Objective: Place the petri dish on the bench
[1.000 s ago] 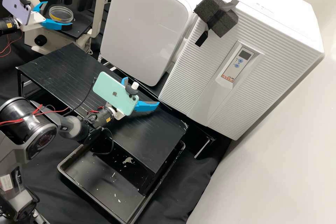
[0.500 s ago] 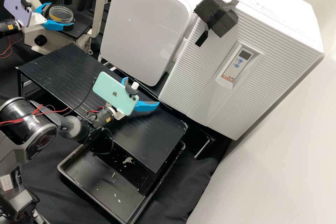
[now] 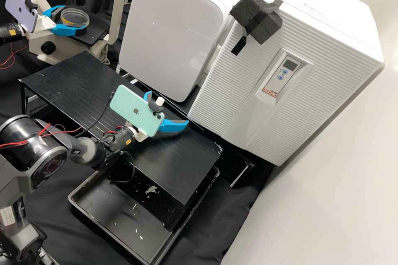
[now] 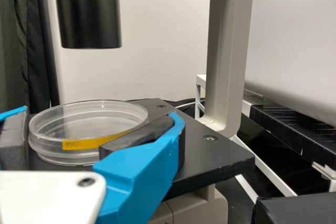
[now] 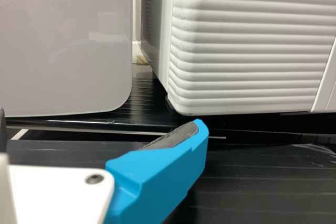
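Dark grey arm (image 3: 12,182), black cylindrical wrist (image 3: 119,138), thin red cables (image 3: 66,131), flat white plate (image 5: 58,198), round metal screw (image 5: 94,179), angular blue fingers (image 5: 157,177)

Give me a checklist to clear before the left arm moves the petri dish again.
- Left gripper at the petri dish: ok.
- Firm grip on the dish: cannot tell.
- Dish level, not tipped: ok.
- Dish on the bench: not ok, it is at the microscope stage.
- Right gripper open and empty: ok.
- Right gripper away from above the bench: not ok.
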Action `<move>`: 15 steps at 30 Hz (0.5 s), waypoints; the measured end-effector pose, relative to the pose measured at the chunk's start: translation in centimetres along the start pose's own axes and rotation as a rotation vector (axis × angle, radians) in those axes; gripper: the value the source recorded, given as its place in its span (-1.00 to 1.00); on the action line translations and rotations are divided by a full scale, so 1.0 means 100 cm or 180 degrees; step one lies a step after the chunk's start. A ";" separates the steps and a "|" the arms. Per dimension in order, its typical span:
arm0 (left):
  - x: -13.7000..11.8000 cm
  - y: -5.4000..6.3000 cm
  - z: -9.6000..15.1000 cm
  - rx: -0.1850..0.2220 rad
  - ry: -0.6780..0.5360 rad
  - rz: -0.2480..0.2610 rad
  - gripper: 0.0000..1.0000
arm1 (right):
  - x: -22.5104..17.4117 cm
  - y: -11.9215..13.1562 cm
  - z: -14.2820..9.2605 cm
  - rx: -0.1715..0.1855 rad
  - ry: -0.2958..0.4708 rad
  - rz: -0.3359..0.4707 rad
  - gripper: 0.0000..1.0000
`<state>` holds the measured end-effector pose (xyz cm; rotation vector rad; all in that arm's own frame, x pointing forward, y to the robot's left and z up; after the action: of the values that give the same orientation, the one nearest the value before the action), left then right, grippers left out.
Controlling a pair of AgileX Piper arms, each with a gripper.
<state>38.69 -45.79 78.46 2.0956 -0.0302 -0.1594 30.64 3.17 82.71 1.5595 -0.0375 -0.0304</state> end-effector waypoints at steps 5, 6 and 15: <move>0.000 0.000 0.001 0.0017 -0.0030 0.0013 -1.00 | 0.000 0.000 0.000 0.0000 0.0000 0.0000 1.00; 0.000 0.000 0.001 0.0019 -0.0033 0.0013 -1.00 | 0.000 0.000 0.000 0.0000 0.0000 0.0000 1.00; -0.002 -0.002 0.002 0.0036 -0.0082 0.0014 -1.00 | 0.000 0.000 0.000 0.0000 0.0000 0.0000 1.00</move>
<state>38.47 -45.85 78.23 2.1047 -0.0512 -0.1838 30.64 3.17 82.71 1.5595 -0.0375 -0.0304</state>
